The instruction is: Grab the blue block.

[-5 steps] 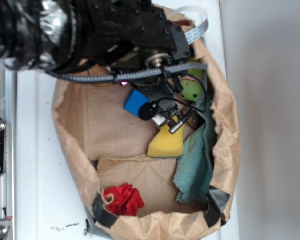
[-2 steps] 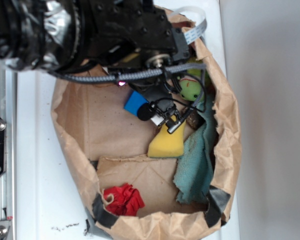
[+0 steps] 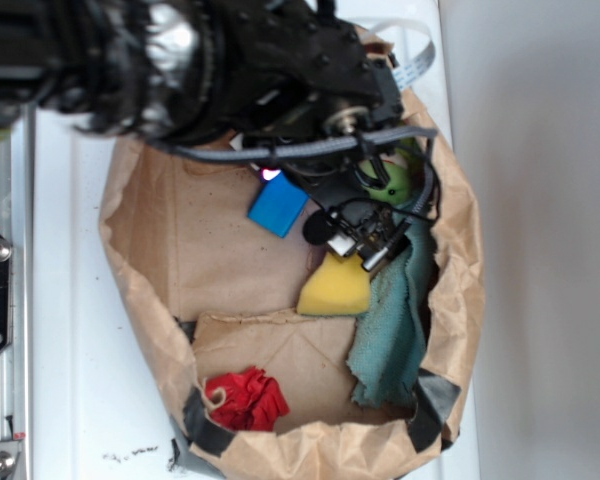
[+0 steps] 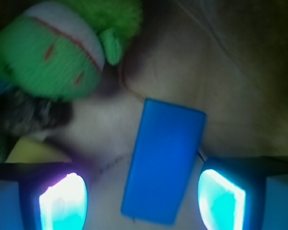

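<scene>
The blue block (image 4: pixel 164 160) is a flat bright-blue slab lying on the brown paper floor of the bag. In the wrist view it lies tilted between the two lit fingers of my gripper (image 4: pixel 141 201), with a gap on each side. The gripper is open and touches nothing. From the exterior view the blue block (image 3: pixel 278 208) shows just below the black arm (image 3: pixel 280 70), which hides the fingers themselves.
A green plush toy (image 4: pixel 53 52) lies beyond the block to the left, and a yellow sponge (image 3: pixel 335 290) beside it. A teal cloth (image 3: pixel 390 330) drapes along the bag's right wall (image 3: pixel 460 300). A red cloth (image 3: pixel 245 398) sits near the front.
The arm has shifted to the right over the bag. More of the blue block now shows below it. The block has stayed in place.
</scene>
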